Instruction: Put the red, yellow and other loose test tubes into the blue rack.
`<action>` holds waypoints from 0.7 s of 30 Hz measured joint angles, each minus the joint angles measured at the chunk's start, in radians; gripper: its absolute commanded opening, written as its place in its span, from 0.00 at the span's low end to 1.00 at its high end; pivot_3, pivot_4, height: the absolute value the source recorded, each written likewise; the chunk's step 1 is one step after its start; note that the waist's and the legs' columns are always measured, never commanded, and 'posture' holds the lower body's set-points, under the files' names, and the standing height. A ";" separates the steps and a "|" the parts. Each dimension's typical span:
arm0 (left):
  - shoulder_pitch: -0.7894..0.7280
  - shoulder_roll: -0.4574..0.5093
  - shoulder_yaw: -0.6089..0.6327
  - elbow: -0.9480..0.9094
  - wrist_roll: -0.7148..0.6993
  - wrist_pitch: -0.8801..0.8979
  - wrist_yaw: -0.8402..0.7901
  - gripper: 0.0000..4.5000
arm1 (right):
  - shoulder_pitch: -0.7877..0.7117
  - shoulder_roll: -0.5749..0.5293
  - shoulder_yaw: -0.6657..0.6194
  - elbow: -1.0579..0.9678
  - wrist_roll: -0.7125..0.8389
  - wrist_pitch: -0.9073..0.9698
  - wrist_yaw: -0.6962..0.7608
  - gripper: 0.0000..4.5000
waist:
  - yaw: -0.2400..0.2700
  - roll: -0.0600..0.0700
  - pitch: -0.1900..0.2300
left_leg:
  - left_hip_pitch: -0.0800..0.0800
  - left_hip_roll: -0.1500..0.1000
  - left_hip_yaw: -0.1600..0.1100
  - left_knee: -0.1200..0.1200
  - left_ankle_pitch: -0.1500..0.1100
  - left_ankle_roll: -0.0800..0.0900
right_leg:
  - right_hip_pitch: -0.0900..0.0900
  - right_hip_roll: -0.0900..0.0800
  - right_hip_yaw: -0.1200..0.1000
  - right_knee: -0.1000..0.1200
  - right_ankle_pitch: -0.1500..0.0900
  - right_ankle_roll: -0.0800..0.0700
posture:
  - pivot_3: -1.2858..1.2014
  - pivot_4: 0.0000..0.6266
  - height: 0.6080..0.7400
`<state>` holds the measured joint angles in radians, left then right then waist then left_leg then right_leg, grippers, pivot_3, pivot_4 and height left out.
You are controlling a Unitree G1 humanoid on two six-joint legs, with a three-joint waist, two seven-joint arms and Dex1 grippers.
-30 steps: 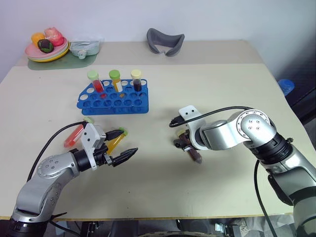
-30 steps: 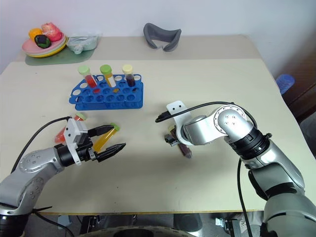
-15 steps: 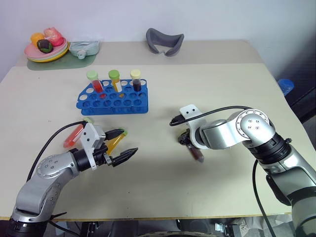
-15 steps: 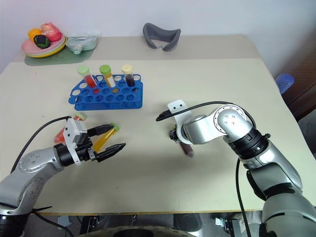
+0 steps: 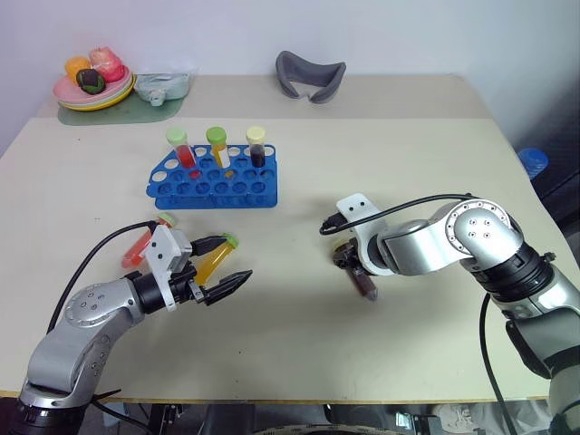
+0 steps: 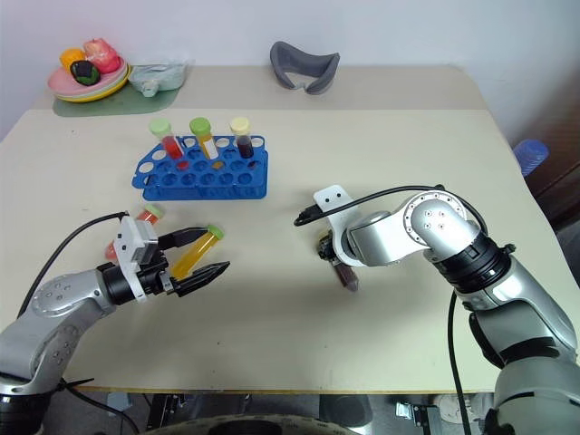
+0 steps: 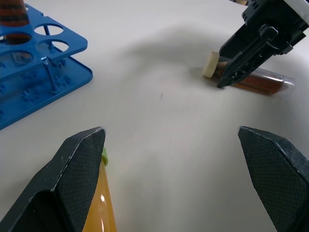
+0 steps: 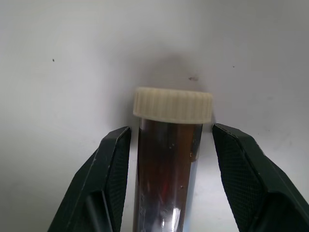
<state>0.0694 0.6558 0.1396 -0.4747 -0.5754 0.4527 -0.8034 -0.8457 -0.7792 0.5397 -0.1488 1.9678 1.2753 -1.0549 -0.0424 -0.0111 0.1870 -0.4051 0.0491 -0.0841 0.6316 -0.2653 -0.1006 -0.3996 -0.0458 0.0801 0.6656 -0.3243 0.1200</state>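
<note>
Dark brown test tube, light, rigid and likely slick-walled, lies between the right gripper's narrowed jaws, best pinched mid-barrel below its cream cap; left gripper gapes wide.

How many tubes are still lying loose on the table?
3: the red tube and the yellow tube lie beside the left claw; the brown tube lies between the right claw's fingers. Three more already stand in the blue rack.
</note>
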 measured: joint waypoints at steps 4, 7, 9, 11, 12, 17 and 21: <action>0.003 0.000 0.001 0.000 0.000 -0.001 0.000 1.00 | -0.005 -0.027 0.016 -0.011 0.000 0.001 0.030 0.60 | 0.000 0.000 0.000 | 0.000 0.000 0.000 0.000 0.000 0.000 | 0.000 0.000 0.000 0.000 0.000 0.000 | 0.52 0.24 1.00; 0.008 0.000 0.001 0.000 0.000 -0.001 0.001 1.00 | -0.011 -0.027 0.023 -0.010 0.000 0.001 0.034 0.60 | -0.001 0.000 0.000 | 0.000 0.000 0.000 0.000 0.000 0.000 | 0.000 0.000 0.000 0.000 0.000 0.000 | 0.52 0.24 1.00; 0.012 0.000 0.001 0.000 0.000 -0.001 0.001 1.00 | -0.013 -0.027 0.026 -0.009 0.000 0.000 0.033 0.41 | -0.001 0.000 0.000 | 0.000 0.000 0.000 0.000 0.000 0.000 | 0.000 0.000 0.000 0.000 0.000 0.000 | 0.52 0.24 1.00; 0.013 0.000 0.002 0.000 0.000 -0.002 0.003 1.00 | -0.016 -0.021 0.027 -0.004 0.001 -0.002 0.031 0.21 | -0.001 0.000 0.000 | 0.000 0.000 0.000 0.000 0.000 0.000 | 0.000 0.000 0.000 0.000 0.000 0.000 | 0.52 0.24 1.00; 0.014 0.000 0.002 0.000 0.000 -0.002 0.003 1.00 | -0.018 -0.016 0.027 -0.002 0.001 -0.002 0.027 0.18 | -0.001 0.000 0.000 | 0.000 0.000 0.000 0.000 0.000 0.000 | 0.000 0.000 0.000 0.000 0.000 0.000 | 0.52 0.24 1.00; 0.014 0.000 0.007 0.000 0.000 -0.004 0.003 1.00 | -0.021 0.007 0.024 0.011 0.002 -0.001 0.003 0.18 | -0.005 0.000 0.000 | 0.001 0.000 0.000 0.000 0.000 0.000 | 0.000 0.001 0.000 0.001 0.000 0.000 | 0.52 0.24 1.00; 0.014 0.000 0.013 0.000 0.000 -0.007 0.003 1.00 | -0.024 0.021 0.021 0.017 0.009 -0.005 -0.026 0.18 | -0.006 0.000 0.000 | 0.001 0.000 0.000 0.000 0.000 0.000 | 0.000 0.001 0.000 0.001 0.000 0.000 | 0.52 0.24 1.00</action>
<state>0.0835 0.6558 0.1528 -0.4746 -0.5755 0.4462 -0.8005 -0.8701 -0.7579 0.5608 -0.1317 1.9765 1.2699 -1.0812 -0.0483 -0.0112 0.1870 -0.4042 0.0494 -0.0841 0.6320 -0.2653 -0.1005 -0.3997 -0.0452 0.0803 0.6668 -0.3242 0.1198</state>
